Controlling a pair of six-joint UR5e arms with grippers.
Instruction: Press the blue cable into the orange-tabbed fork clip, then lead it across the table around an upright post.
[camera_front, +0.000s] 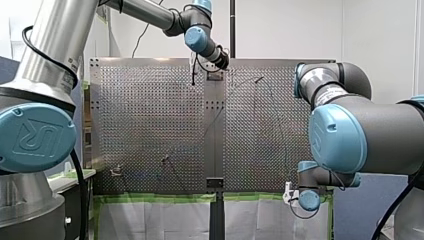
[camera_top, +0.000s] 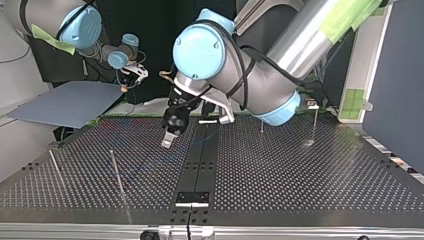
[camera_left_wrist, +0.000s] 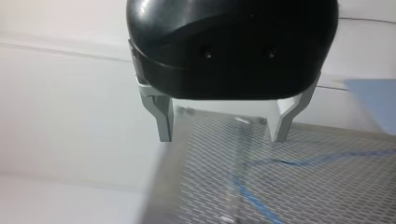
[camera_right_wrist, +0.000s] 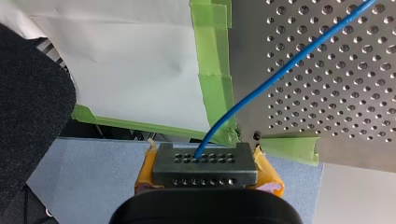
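Observation:
The blue cable (camera_right_wrist: 280, 74) runs over the perforated table (camera_right_wrist: 327, 84) into a metal block with holes (camera_right_wrist: 205, 164). My right gripper (camera_right_wrist: 205, 170) is shut on that block with its yellow pads (camera_right_wrist: 148, 169), just off the table's taped edge. In the top view my right gripper (camera_top: 131, 75) sits at the back left. My left gripper (camera_left_wrist: 222, 138) hovers open and empty above the table, with the cable (camera_left_wrist: 254, 203) lying ahead of it. It hangs near the table's middle strip (camera_top: 169, 137). A small clip fixture (camera_top: 312, 104) stands at the far right; its colour is unclear.
Thin upright posts (camera_top: 116, 172) (camera_top: 55, 167) (camera_top: 261, 126) rise from the table. A black strip (camera_top: 200, 160) runs down its middle. Green tape (camera_right_wrist: 215, 84) and white paper (camera_right_wrist: 126, 70) line one edge. A grey-blue board (camera_top: 65, 102) lies beyond it.

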